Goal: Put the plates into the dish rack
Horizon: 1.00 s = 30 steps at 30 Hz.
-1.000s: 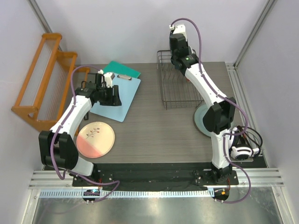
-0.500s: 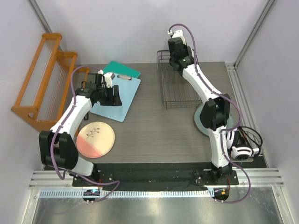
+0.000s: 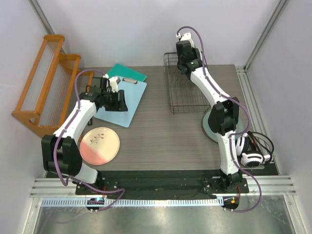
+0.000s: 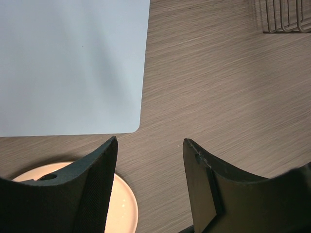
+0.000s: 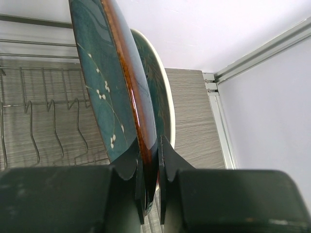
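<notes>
My right gripper (image 5: 149,145) is shut on the rim of the red-and-teal floral plate (image 5: 104,92) and holds it upright, edge-on, over the dark wire dish rack (image 5: 39,111). A second dark plate with a pale rim (image 5: 165,97) stands close against its right side. In the top view the right gripper (image 3: 185,63) is over the back of the rack (image 3: 187,100). My left gripper (image 4: 150,141) is open and empty above the table, near the pink-and-cream plate (image 4: 121,208), which lies flat at the front left (image 3: 99,145). A pale grey-green plate (image 3: 207,126) lies partly hidden behind the right arm.
A light blue clipboard (image 3: 127,100) lies under the left gripper, on a green book (image 3: 129,73). The orange wooden tiered rack (image 3: 44,83) stands at the far left. The rack's corner (image 4: 286,14) shows in the left wrist view.
The right arm has lowered its wrist a little over the dish rack with the plate still in it. The left arm has not moved.
</notes>
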Available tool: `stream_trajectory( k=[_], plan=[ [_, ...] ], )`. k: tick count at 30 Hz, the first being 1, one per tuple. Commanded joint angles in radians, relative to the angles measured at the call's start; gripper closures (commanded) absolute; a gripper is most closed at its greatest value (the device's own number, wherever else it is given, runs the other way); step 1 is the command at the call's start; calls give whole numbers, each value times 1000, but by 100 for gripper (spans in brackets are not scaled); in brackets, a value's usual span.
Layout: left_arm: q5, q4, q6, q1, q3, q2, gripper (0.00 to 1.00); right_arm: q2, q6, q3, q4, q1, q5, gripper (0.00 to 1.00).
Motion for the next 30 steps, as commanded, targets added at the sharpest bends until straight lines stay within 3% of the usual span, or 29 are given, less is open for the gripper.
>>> stream_trajectory(
  k=[1, 17, 18, 22, 25, 30],
  plan=[
    [24, 31, -6, -1, 15, 3, 43, -24, 46, 80, 119, -14, 83, 99],
    [-17, 21, -1, -2, -5, -21, 43, 68, 178, 92, -22, -13, 52, 99],
    [-23, 15, -1, -1, -2, -21, 42, 67, 177, 89, -22, -13, 52, 94],
    [-82, -64, 52, -1, 1, -44, 41, 20, 151, 54, -27, -8, 29, 48],
    [-135, -100, 114, -1, -11, -80, 41, -66, 134, -3, -53, 13, 9, 34],
    [-195, -39, 220, -1, -99, -208, 41, -296, 102, -194, -81, 90, -104, 23]
  ],
)
